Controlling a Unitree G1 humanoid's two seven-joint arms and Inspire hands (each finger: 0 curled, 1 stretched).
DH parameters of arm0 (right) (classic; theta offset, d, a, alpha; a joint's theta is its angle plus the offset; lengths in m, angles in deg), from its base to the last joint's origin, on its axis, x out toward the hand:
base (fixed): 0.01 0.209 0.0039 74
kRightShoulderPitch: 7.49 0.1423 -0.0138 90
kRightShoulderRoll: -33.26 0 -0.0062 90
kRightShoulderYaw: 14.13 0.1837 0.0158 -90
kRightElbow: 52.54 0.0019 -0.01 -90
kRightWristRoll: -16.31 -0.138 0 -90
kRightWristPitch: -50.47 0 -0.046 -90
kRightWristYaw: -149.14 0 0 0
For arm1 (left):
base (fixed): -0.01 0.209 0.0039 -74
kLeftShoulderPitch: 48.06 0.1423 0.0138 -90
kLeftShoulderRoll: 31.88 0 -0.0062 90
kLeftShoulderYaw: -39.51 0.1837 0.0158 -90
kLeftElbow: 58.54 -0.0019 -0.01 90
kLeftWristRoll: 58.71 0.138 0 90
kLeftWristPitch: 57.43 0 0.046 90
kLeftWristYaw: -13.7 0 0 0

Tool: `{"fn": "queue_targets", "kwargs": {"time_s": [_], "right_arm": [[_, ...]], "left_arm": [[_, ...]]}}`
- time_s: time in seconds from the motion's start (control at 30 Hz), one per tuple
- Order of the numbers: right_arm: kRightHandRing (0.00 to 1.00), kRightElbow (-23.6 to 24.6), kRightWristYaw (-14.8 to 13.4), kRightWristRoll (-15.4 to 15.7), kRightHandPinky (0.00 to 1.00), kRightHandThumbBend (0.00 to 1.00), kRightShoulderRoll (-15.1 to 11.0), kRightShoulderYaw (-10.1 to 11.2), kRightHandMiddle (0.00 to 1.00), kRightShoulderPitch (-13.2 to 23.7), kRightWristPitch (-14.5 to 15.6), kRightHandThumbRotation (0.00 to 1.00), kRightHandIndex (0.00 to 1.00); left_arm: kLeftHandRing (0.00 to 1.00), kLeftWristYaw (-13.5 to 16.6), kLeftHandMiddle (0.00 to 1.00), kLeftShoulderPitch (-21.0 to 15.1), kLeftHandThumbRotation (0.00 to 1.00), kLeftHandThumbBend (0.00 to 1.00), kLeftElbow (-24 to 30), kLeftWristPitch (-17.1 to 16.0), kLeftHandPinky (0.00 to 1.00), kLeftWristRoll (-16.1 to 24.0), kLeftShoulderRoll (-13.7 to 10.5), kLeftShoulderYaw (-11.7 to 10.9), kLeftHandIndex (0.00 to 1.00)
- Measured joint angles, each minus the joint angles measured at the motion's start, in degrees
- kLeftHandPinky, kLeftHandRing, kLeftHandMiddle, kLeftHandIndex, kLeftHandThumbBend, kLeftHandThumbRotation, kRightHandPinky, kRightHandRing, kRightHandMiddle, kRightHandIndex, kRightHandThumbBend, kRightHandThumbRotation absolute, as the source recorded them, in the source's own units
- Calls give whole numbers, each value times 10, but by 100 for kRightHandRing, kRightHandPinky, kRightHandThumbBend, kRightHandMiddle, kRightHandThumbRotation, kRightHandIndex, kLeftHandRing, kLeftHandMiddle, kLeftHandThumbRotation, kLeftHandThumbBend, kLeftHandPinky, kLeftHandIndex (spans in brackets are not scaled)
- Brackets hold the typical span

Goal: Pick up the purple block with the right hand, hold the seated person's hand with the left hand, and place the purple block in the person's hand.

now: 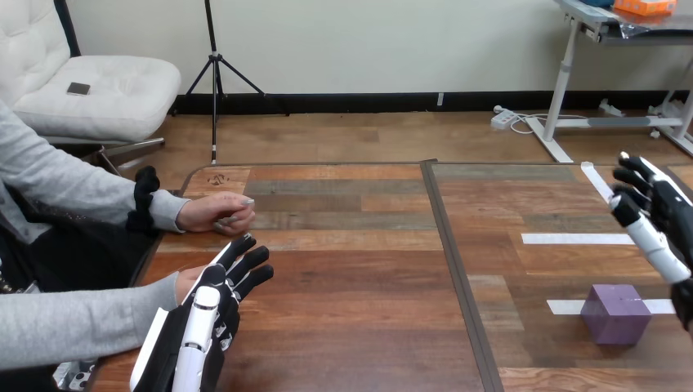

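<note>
My left hand [214,306] lies over the person's nearer hand [186,282], fingers straight, not wrapped round it. My right hand [658,214] is wide open and holds nothing. The purple block [614,313] sits near it on the wooden table [351,327], on white tape [564,307].

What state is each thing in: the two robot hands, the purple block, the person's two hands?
Left robot hand: open, fingers straight, over the person's near hand.
Right robot hand: open, raised, apart from the purple block.
Purple block: resting on the table, untouched.
The person's near hand: under the left robot hand, mostly hidden.
The person's far hand: resting on the table, loosely curled.
</note>
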Motion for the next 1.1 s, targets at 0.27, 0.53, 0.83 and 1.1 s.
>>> {"fn": "queue_targets", "kwargs": {"time_s": [0.27, 0.53, 0.83, 1.1], "right_arm": [[93, -39, -10, 20, 87, 100, -21, -6, 92, 11, 14, 64, 92], [95, -75, -11, 59, 91, 100, -46, -32, 94, 25, 53, 55, 95], [97, -108, -13, 88, 92, 100, -60, -55, 97, 36, 103, 47, 96], [99, -126, -17, 100, 95, 100, -61, -69, 99, 36, 130, 43, 97]], "left_arm": [[86, 1, 87, 0, 100, 39, 0, 1, 98, 0, 0, 0, 88], [85, 1, 86, 0, 100, 33, 0, 2, 97, 0, 0, 0, 87], [84, 2, 85, 0, 100, 29, 2, 9, 94, 0, 0, 0, 86], [83, 1, 85, 0, 100, 28, 7, 17, 92, -2, 0, 0, 84]]}}
